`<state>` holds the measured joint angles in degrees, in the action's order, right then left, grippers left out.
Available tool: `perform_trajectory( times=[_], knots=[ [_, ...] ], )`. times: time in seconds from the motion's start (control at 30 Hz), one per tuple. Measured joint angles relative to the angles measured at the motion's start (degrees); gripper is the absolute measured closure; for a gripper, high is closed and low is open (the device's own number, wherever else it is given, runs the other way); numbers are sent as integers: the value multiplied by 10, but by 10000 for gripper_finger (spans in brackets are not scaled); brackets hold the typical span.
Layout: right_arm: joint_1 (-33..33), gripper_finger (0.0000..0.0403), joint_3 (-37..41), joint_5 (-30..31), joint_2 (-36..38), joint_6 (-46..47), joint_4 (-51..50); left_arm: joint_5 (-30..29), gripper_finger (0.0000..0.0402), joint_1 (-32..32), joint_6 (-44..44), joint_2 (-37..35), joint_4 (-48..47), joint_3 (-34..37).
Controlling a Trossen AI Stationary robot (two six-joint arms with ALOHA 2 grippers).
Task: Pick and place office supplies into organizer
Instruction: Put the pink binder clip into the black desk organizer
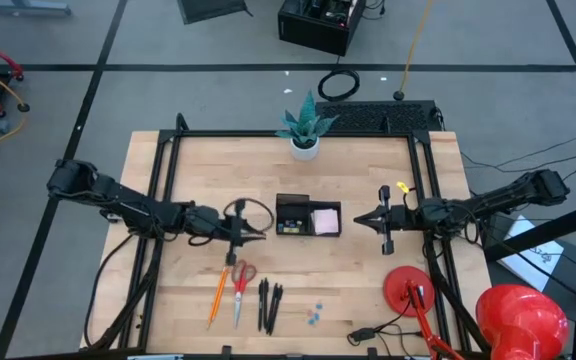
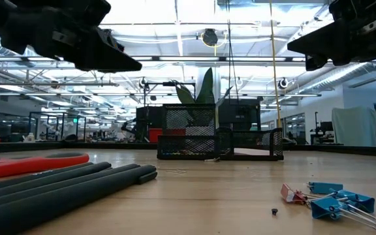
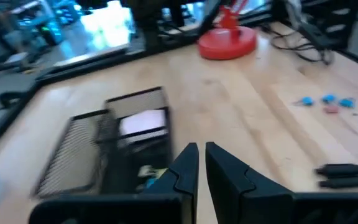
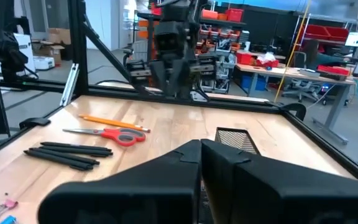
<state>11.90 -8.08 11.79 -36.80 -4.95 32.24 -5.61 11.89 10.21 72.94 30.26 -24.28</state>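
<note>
**Both grippers empty, flanking the organizer**

I see the left gripper (image 1: 259, 232) just left of the black mesh organizer (image 1: 308, 216), fingers nearly together with a thin gap, holding nothing. The right gripper (image 1: 359, 220) sits just right of it, pinched closed and empty. A pink sticky-note pad (image 1: 326, 221) lies in the organizer's right compartment. Nearer the front edge lie the orange pencil (image 1: 217, 296), red-handled scissors (image 1: 241, 287), black pens (image 1: 269, 304) and blue clips (image 1: 314, 315). No writing is readable. A potted plant (image 1: 304, 128) stands behind; a red round-based object (image 1: 413, 288) sits front right.
</note>
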Motion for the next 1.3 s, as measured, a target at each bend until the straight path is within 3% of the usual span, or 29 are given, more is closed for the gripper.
perform_trajectory(
  times=[0.2, 0.7, 1.0, 1.3],
  knots=[
    [0, 403, 0, 0, 0, -28, 1, 0, 364, 55, 9, 99, -46, -87],
    [-3, 399, 0, 1, 1, -58, 50, 12, 364, 133, -178, 313, -37, -283],
    [-3, 399, 0, 1, 5, -30, 70, -4, 364, 143, -133, 444, -32, -396],
    [-2, 399, 0, 1, 4, 11, 65, 41, 362, 124, -200, 471, -77, -405]
  ],
)
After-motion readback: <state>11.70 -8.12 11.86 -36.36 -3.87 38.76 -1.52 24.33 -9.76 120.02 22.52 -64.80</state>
